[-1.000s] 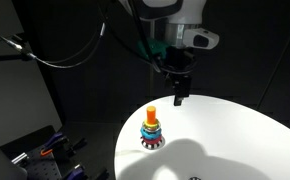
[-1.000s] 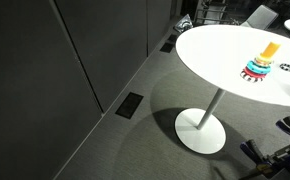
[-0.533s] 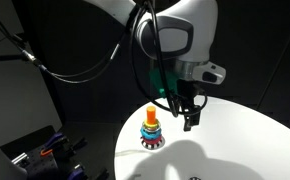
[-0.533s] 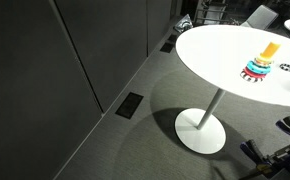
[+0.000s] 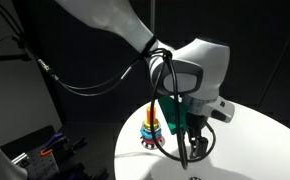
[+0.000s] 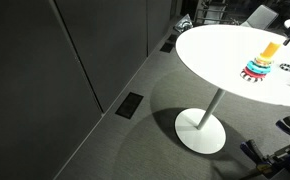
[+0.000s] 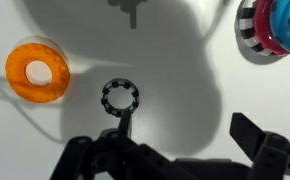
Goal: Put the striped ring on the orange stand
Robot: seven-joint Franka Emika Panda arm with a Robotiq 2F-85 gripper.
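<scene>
The striped ring (image 7: 119,97) is a small black-and-white ring lying flat on the white table (image 7: 175,60). It also shows in an exterior view (image 6: 285,68). The orange stand (image 6: 271,48) rises from a stack of coloured rings (image 6: 257,69). In the wrist view only the stack's edge (image 7: 270,25) shows at the top right, and the peg is out of frame. My gripper (image 7: 180,150) is open and empty, low over the table, with the striped ring just ahead of its left finger (image 7: 105,150). In an exterior view the gripper (image 5: 193,150) hangs in front of the stack (image 5: 151,131).
A loose orange ring (image 7: 37,70) lies flat on the table to the left of the striped ring. The round table stands on one pedestal foot (image 6: 202,128). Its edge (image 5: 125,150) curves close to the stack. Dark walls surround the scene.
The arm has come down, from high up to low over the table in front of the ring stack. The rings have not moved.
</scene>
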